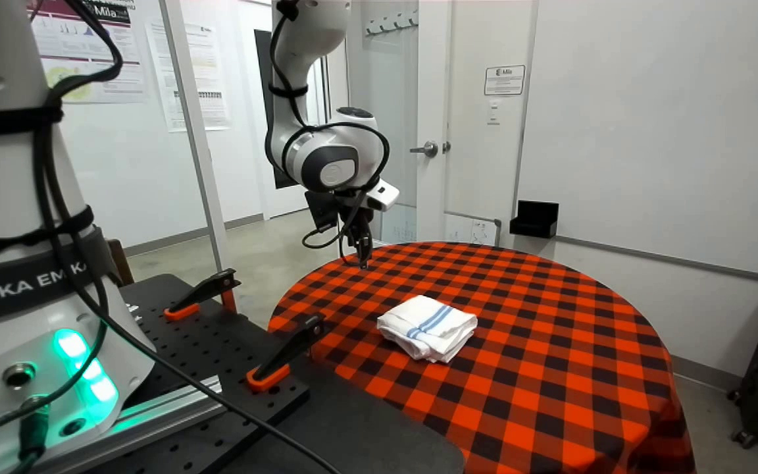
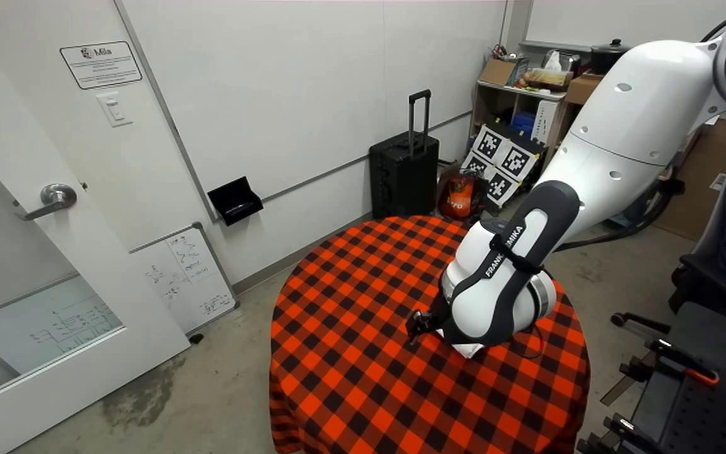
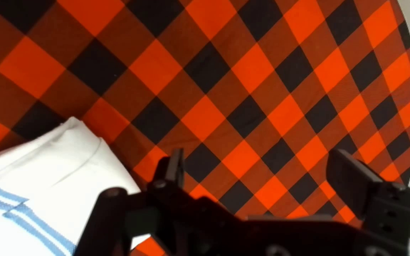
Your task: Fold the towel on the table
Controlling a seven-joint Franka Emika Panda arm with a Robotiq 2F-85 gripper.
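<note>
Table (image 1: pixel 563 329): stood under a red-and-black checked cloth (image 1: pixel 635 421).
Towel (image 1: pixel 428 328): lay folded in a layered pad, with blue stripes (image 3: pixel 45 226) uppermost, at ten o'clock from the table's middle in an exterior view.
Gripper (image 3: pixel 257 160): hung above the table, at three o'clock from the towel in the wrist view, with fingers (image 3: pixel 349 181) spread wide, holding nothing.
Arm (image 2: pixel 628 132): stretched in from two o'clock in an exterior view, hiding most of the towel.
</note>
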